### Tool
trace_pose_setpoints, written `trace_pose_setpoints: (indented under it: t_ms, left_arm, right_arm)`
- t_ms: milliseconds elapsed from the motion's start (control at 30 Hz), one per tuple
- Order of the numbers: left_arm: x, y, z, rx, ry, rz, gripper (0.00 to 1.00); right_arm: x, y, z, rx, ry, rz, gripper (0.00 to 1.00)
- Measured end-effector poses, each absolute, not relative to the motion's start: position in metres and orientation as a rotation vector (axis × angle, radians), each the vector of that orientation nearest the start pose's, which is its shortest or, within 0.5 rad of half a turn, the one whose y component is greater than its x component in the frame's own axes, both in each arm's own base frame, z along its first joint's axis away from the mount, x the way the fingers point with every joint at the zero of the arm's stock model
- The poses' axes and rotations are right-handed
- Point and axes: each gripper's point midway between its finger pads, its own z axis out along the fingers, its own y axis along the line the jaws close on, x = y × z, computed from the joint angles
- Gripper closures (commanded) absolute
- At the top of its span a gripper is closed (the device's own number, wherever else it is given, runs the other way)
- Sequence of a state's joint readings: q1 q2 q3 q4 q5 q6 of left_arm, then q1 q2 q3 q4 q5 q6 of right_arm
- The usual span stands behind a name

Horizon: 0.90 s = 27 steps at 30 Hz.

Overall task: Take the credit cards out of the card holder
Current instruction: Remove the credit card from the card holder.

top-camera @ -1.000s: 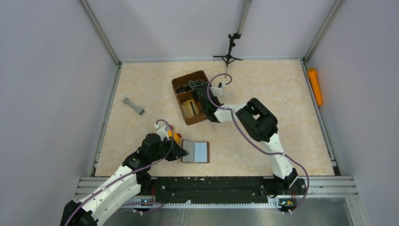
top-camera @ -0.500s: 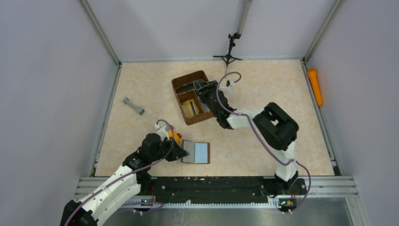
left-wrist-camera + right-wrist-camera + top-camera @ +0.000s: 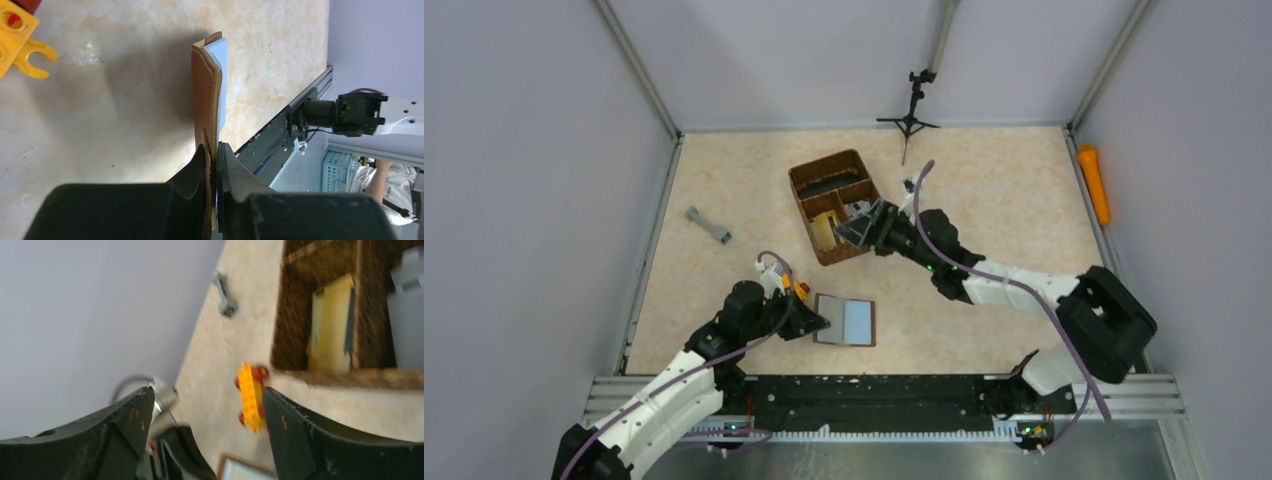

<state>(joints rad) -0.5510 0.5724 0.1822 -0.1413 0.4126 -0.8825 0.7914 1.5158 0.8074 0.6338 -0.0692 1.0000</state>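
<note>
The brown card holder [image 3: 844, 321] is held open above the table near my left arm. A pale grey-blue card face [image 3: 855, 321] shows inside it. My left gripper [image 3: 809, 322] is shut on the holder's left flap. In the left wrist view the leather edge [image 3: 205, 90] and a pale card edge [image 3: 221, 75] run up from between the pinched fingers [image 3: 215, 147]. My right gripper [image 3: 864, 225] hangs open and holds nothing at the basket's near right corner. Its fingertips [image 3: 207, 392] stand wide apart. A flat grey card [image 3: 407, 315] lies in one basket compartment.
The brown woven basket [image 3: 809, 175] stands mid-table, with a yellow item [image 3: 332, 322] in one compartment. A yellow and red toy [image 3: 796, 288] lies by my left wrist. A grey dumbbell-shaped piece [image 3: 708, 226] is at the left, a black tripod [image 3: 909, 115] at the back, and an orange object [image 3: 1094, 183] by the right wall.
My right arm has drawn back from over the basket toward the right and near side. Its jaws have opened wide. The left gripper and the card holder have stayed put.
</note>
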Motion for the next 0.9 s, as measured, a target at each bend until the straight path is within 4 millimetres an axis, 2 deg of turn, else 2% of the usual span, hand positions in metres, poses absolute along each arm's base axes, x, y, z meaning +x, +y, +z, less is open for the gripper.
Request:
trace_pose_setpoints:
  t_ms: [67,233,300,333,433,500,600,733,900]
  left_arm:
    - [0.141,-0.206,0.088,-0.112,2.309,-1.258,0.96]
    - [0.144,-0.211,0.097,-0.129,2.262,-1.324,0.95]
    - [0.143,-0.214,0.099,-0.138,2.249,-1.355,0.95]
    - [0.142,-0.214,0.099,-0.143,2.244,-1.369,0.95]
    - [0.142,-0.217,0.102,-0.156,2.221,-1.411,0.94]
    - [0.142,-0.219,0.106,-0.163,2.202,-1.446,0.94]
    - [0.143,-0.223,0.114,-0.175,2.173,-1.496,0.94]
    - [0.144,-0.228,0.122,-0.179,2.146,-1.545,0.94]
    - [0.143,-0.231,0.127,-0.173,2.134,-1.572,0.93]
  right_arm:
    - [0.275,0.358,0.205,0.052,1.907,1.357,0.11]
    - [0.211,0.309,0.151,-0.032,2.035,1.267,0.08]
    - [0.192,0.298,0.140,-0.075,2.074,1.209,0.08]
    - [0.186,0.296,0.141,-0.100,2.078,1.191,0.08]
    - [0.172,0.294,0.153,-0.162,2.045,1.192,0.08]
    - [0.167,0.294,0.153,-0.200,2.047,1.192,0.11]
    - [0.151,0.298,0.139,-0.298,2.092,1.161,0.12]
    - [0.120,0.312,0.123,-0.468,2.152,1.116,0.13]
    - [0.118,0.326,0.123,-0.518,2.155,1.072,0.14]
